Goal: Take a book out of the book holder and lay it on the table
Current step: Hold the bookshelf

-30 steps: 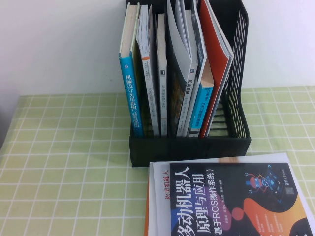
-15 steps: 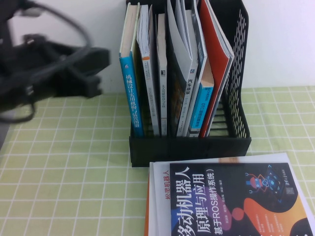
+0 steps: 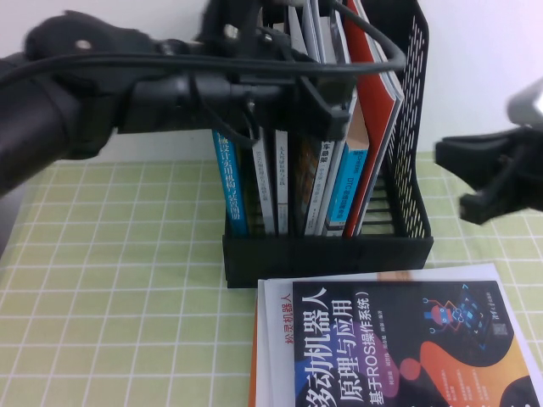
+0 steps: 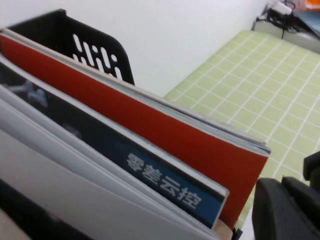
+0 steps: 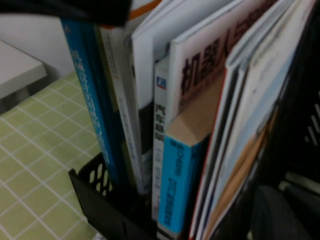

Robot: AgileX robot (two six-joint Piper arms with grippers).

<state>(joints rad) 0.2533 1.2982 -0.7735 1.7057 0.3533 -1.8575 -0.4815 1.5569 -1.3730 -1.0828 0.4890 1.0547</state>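
The left claw (image 3: 327, 114) sits by the books in the book holder (image 3: 327, 254), the right claw (image 3: 496, 182) beside it; can't tell if either is open; a flat book (image 3: 399, 348) reads "ROS".

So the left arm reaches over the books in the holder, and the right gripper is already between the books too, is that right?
Not quite. The left gripper does reach over the books in the book holder. The right gripper, however, is outside the holder, to its right above the table, touching no book. The high view shows this.

Lab-like test bench (or office): book holder (image 3: 407, 170) of technical books, checked table (image 3: 110, 280), blank wall.
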